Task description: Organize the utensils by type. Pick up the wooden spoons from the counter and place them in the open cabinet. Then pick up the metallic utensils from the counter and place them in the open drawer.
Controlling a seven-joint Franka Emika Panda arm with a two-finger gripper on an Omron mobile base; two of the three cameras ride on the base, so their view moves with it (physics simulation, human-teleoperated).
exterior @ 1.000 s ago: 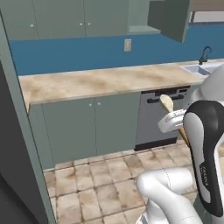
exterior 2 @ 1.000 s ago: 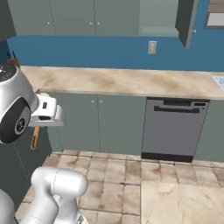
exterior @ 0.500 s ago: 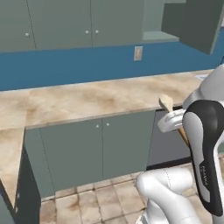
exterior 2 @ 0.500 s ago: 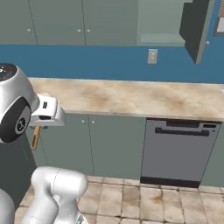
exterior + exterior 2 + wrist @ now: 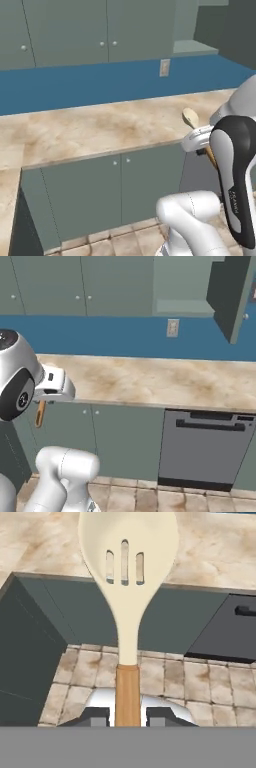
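- Your pincer [image 5: 128, 716] is clamped on the orange-brown handle of a pale cream slotted wooden spoon [image 5: 127, 587]
- You see that spoon's bowl raised in front of the beige marble-patterned worktop [image 5: 95, 132], over tan floor tiles [image 5: 170, 674]

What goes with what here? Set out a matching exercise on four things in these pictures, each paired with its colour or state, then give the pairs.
Things:
1. wooden spoon
2. counter
3. cabinet
4. dishwasher

Descriptions:
A. beige marble-patterned top with brown veining
B. door swung open, high on the wall
C. held by its handle in the end effector
D. dark grey front under the counter

Pairs: 1-C, 2-A, 3-B, 4-D
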